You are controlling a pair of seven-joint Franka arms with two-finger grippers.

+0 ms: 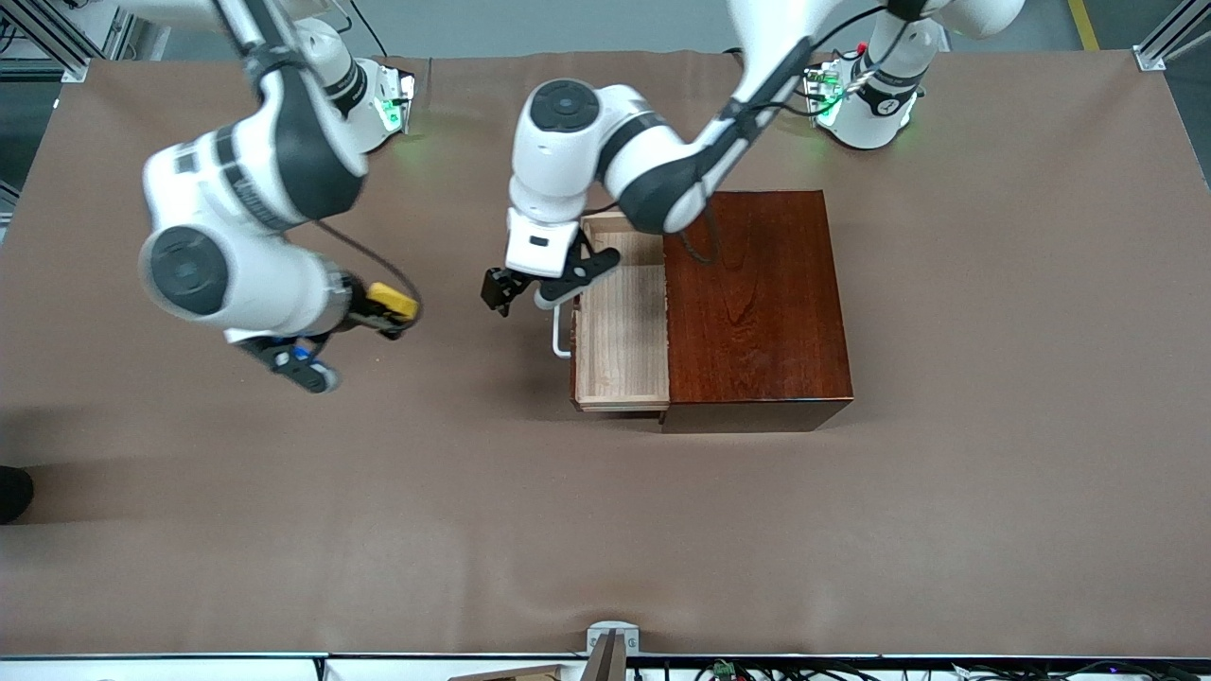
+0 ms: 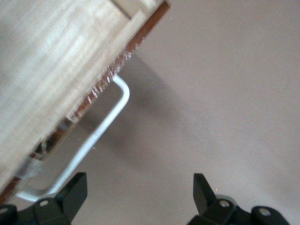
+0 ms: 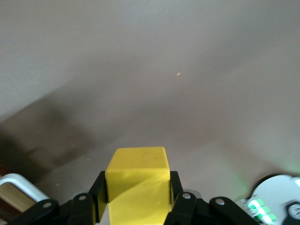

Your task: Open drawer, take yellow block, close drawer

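The drawer (image 1: 620,331) stands pulled out of the dark reddish-brown box (image 1: 757,303), its light wood tray empty, its white loop handle (image 1: 560,333) toward the right arm's end of the table. My left gripper (image 1: 532,291) is open and empty, just in front of the drawer by the handle. In the left wrist view the handle (image 2: 101,129) runs close to one finger (image 2: 75,190), and my left gripper (image 2: 139,192) has bare table between its fingers. My right gripper (image 1: 388,307) is shut on the yellow block (image 1: 393,301) above the table; the right wrist view shows the block (image 3: 138,180) clamped in that gripper (image 3: 137,197).
The brown table cover (image 1: 605,530) stretches wide on every side of the box. The arms' bases (image 1: 870,104) stand along the table's edge farthest from the front camera. The drawer handle's end shows in the right wrist view (image 3: 18,183).
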